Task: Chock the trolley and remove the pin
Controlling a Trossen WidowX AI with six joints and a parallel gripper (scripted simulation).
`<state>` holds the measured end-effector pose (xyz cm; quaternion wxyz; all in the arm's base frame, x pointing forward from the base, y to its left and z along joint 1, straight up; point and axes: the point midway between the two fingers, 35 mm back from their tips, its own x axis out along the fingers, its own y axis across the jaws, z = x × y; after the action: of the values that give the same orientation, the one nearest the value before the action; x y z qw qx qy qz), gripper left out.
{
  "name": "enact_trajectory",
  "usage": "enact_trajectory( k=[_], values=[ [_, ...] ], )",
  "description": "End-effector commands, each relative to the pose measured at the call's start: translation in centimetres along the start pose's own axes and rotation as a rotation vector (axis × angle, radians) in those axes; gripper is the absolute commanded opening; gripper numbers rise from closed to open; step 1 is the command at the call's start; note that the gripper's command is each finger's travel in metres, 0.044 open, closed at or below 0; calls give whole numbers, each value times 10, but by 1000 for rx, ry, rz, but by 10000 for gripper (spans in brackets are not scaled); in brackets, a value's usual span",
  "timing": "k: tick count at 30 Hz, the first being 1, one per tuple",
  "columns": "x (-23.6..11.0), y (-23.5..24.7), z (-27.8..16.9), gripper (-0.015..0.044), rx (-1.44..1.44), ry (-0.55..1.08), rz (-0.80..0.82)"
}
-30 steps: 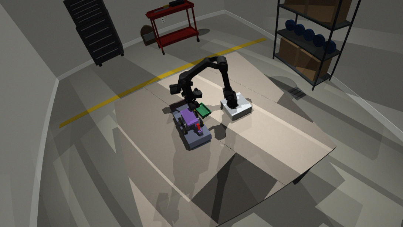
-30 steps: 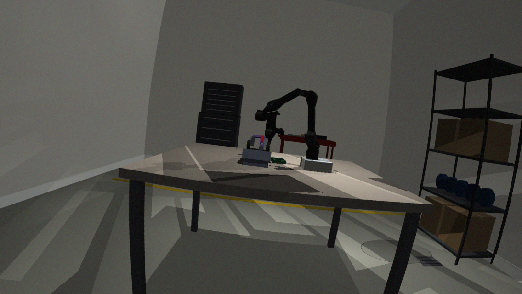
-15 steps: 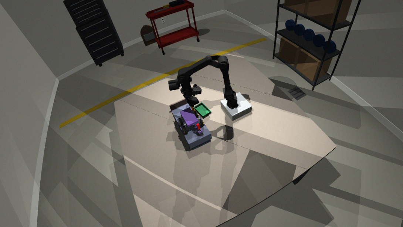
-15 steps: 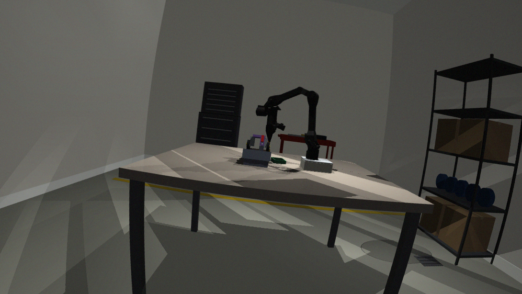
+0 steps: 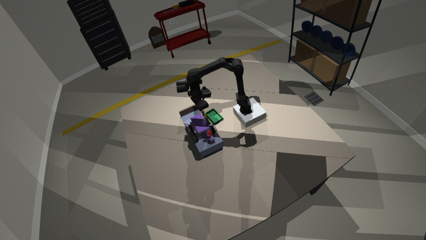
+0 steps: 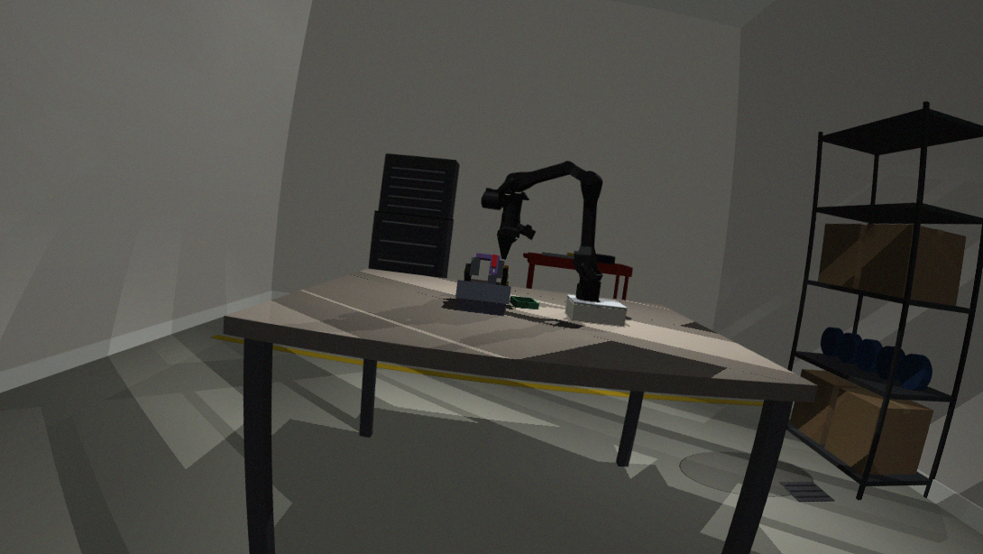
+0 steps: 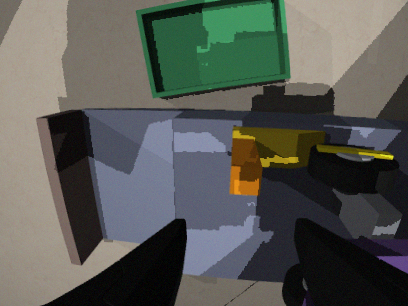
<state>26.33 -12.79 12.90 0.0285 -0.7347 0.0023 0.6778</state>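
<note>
Top: high, far, angled down. Exterior: low, distant, side-on. Wrist: close, downward. All share ramp (image 5: 205,149).

The claw (image 7: 236,249) hangs part open over the ramp (image 7: 143,176), nothing between its fingers. Bare ramp lies under the gap; ahead the orange handle (image 7: 244,169) of the chock (image 7: 283,148) blocks a straight path. The green tray (image 7: 216,43) sits just beyond the ramp edge, its top uncovered. The trolley (image 5: 199,124) crowds the right side.
</note>
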Motion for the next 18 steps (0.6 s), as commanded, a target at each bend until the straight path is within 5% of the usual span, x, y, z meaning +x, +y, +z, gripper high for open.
enact_trajectory(
  k=[1, 18],
  values=[
    [-15, -10, -18, 190, -160, 83, 58],
    [-32, -157, -44, 190, -1278, 141, -178]
  ],
)
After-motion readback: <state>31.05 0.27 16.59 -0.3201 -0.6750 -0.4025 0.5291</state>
